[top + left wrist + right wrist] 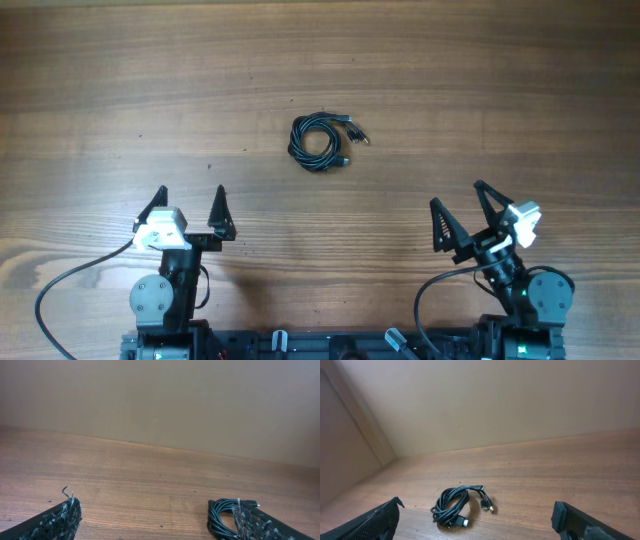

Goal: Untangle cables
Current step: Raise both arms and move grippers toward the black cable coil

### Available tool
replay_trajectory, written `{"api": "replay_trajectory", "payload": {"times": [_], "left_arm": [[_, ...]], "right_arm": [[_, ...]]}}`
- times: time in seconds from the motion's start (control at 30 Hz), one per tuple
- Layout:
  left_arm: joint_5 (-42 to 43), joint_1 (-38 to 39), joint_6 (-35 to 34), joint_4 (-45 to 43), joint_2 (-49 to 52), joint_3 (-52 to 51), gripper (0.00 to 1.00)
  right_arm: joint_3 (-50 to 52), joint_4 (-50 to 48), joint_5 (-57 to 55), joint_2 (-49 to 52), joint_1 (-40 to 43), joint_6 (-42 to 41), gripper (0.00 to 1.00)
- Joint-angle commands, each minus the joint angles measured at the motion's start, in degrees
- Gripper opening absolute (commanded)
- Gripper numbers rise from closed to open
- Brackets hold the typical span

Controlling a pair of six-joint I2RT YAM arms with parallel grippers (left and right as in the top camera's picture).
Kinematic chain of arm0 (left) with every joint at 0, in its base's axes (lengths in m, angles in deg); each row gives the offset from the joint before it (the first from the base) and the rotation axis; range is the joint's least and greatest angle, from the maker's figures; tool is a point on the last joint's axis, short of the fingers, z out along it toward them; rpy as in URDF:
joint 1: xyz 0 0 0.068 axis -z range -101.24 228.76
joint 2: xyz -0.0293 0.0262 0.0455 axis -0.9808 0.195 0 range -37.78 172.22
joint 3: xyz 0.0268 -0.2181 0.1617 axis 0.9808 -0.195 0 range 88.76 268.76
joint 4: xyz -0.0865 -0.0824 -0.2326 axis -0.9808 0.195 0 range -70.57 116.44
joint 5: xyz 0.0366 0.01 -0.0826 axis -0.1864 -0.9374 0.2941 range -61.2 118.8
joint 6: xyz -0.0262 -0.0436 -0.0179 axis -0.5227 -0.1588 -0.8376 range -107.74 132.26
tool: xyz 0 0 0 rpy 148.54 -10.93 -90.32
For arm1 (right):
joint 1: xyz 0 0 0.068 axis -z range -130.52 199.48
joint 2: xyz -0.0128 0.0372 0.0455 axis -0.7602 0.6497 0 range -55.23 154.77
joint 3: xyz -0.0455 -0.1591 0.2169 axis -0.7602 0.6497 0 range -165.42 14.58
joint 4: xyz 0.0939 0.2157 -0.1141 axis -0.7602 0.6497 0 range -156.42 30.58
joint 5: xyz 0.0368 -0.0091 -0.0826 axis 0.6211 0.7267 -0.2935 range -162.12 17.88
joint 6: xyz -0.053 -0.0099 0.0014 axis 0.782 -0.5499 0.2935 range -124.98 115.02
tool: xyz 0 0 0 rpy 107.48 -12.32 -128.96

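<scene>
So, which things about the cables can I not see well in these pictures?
- Overhead: the cables are too small to count the cords or to see how they cross.
- Left wrist: the coil is partly hidden behind a finger of the left tool and cut off by the bottom edge.
- Right wrist: the plug ends are too small to tell their type, and the overlapping loops hide any knot.

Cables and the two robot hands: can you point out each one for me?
cables (298,142), overhead view, left side of the black coil.
left hand (191,192), overhead view, midway between its open fingertips.
right hand (456,192), overhead view, midway between its open fingertips.
</scene>
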Motion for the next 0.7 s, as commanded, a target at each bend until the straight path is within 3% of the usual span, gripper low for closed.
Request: {"api": "replay_trajectory", "payload": {"times": [0.0, 0.37, 0.67], "left_arm": [[-0.52, -0.22, 1.05, -0.24, -0.42, 0.07, 1.0], [0.37, -0.2, 1.07, 5.11, 2.45, 7.17, 1.0], [8.02, -0.2, 1.05, 9.92, 18.73, 20.76, 1.0]], "right_arm": [[-2.08, -0.07, 2.34, 1.22, -0.24, 2.54, 1.0], [-5.35, 0.13, 4.26, 6.82, -0.24, 4.39, 1.0], [-12.13, 0.85, 11.1, 15.28, -0.24, 4.33, 1.0]]}}
